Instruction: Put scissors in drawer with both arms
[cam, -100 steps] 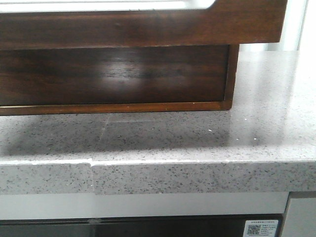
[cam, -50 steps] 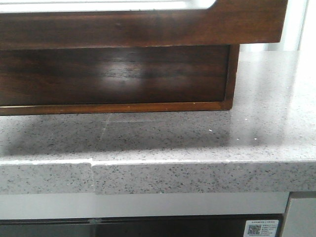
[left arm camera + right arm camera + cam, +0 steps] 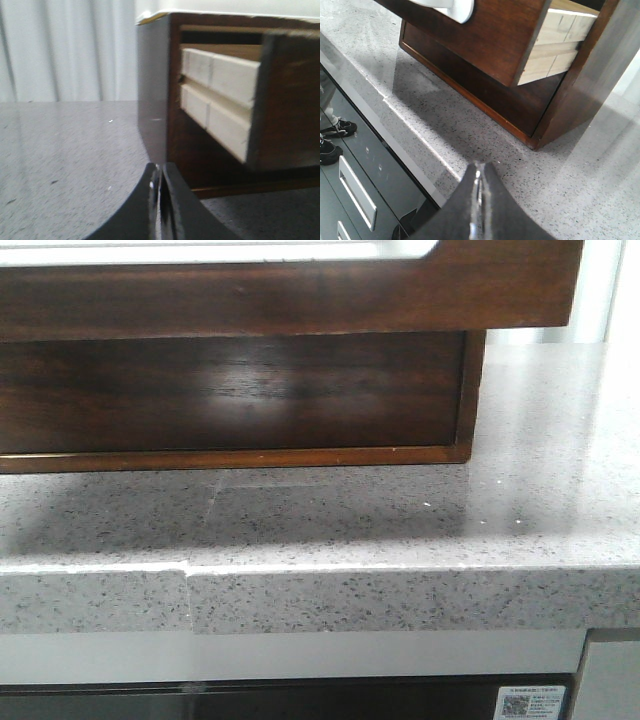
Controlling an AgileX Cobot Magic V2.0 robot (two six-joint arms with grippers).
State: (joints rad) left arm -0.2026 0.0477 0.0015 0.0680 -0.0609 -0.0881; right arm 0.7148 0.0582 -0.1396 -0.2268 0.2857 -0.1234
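The drawer (image 3: 300, 295) is pulled out of the dark wood cabinet (image 3: 230, 390); its glossy brown front panel fills the top of the front view, with the pale notch at its top edge. In the left wrist view the drawer's pale side wall (image 3: 220, 95) juts out of the cabinet. The right wrist view shows the front panel (image 3: 495, 30) from its right end. My left gripper (image 3: 159, 172) is shut and empty, low beside the cabinet's left corner. My right gripper (image 3: 480, 170) is shut and empty above the counter near its front edge. The scissors are out of view.
The speckled grey stone counter (image 3: 400, 530) bears the cabinet, with a seam at its front edge. Below it are dark lower drawers with a metal handle (image 3: 357, 192). A white curtain (image 3: 65, 50) hangs behind the counter. Shoes (image 3: 335, 132) stand on the floor.
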